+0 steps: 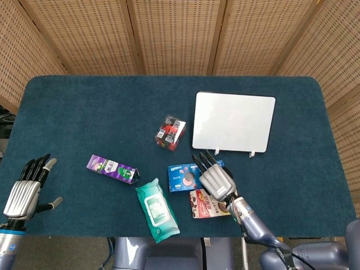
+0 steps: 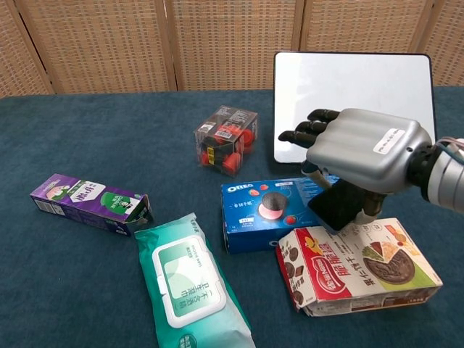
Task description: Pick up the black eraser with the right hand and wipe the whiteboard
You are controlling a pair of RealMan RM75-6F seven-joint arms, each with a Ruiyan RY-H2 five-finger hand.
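The black eraser (image 2: pixel 338 205) hangs under my right hand (image 2: pixel 360 150), held between the thumb and the fingers, just above the red snack box. In the head view the right hand (image 1: pixel 215 179) hides the eraser. The whiteboard (image 2: pixel 355 90) stands upright just behind the hand, its white face towards me; from the head view the whiteboard (image 1: pixel 233 121) lies right of the table's centre. My left hand (image 1: pixel 25 191) is held above the near left edge of the table with its fingers spread and nothing in it.
A blue Oreo box (image 2: pixel 264 210) and a red snack box (image 2: pixel 355 272) lie under and beside the right hand. A green wipes pack (image 2: pixel 190 286), a purple carton (image 2: pixel 87 201) and a clear box of red items (image 2: pixel 226 139) lie to the left.
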